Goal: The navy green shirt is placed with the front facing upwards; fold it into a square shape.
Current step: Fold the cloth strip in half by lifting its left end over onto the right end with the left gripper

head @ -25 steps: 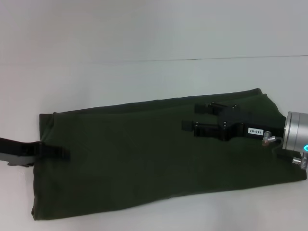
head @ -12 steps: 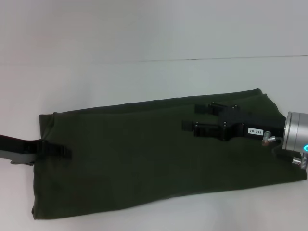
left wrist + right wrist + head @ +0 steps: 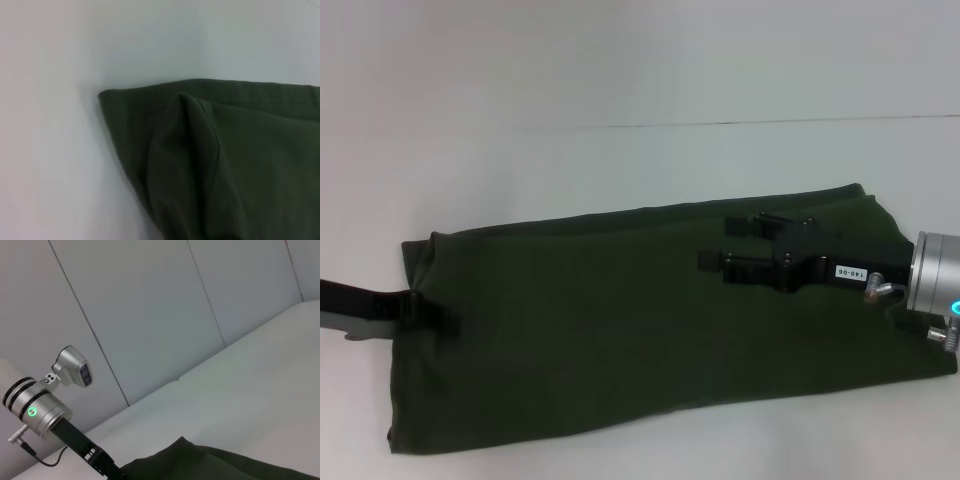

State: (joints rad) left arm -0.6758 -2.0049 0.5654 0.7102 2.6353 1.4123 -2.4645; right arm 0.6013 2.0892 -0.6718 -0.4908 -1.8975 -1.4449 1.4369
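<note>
Green shirt (image 3: 620, 330) edge in left claw (image 3: 445, 318)

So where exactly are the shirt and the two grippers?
navy green shirt (image 3: 620, 320), head view, middle of the cloth.
left gripper (image 3: 435, 315), head view, at the fingertips.
right gripper (image 3: 720, 243), head view, between the fingertips.

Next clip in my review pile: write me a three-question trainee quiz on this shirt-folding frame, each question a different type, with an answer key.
1. True or false: the cream chest lettering of the dark olive-green cotton shirt is visible in the head view.
2. Multiple choice: where is the left end effector? A) hovering above the shirt's middle B) at the shirt's left edge C) off the white table
3. Short answer: are the fingers of the right end effector open or shut, and are they gripping fabric?

Key: 1. False; only plain green fabric shows. 2. B. 3. Open, two fingers apart above the shirt's right part, nothing between them.
</note>
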